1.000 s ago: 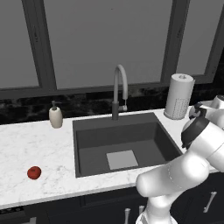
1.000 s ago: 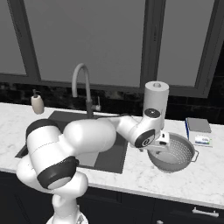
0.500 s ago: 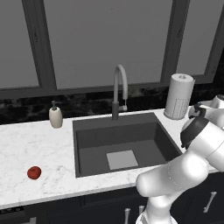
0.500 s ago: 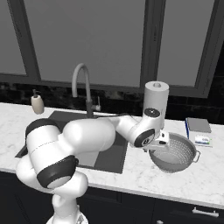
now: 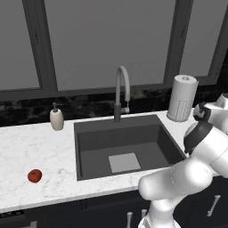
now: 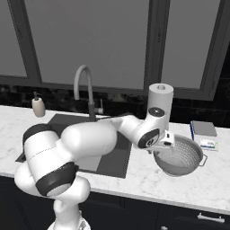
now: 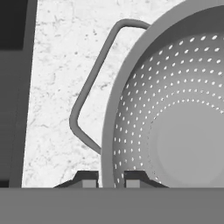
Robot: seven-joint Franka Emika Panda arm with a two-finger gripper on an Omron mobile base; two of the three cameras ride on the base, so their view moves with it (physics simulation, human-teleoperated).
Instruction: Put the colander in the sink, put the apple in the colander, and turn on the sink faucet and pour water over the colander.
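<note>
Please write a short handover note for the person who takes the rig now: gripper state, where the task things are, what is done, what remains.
Gripper: shut on the colander rim, one finger inside the wall, one outside.
Colander: on the counter right of the sink, not yet in it.
Apple: on the counter left of the sink.
Sink faucet: no water seen running.
Done: colander gripped.
Left: move colander into sink, put apple in it, turn the faucet on.

The colander [image 7: 175,131] runs off the hand view's right edge.
</note>
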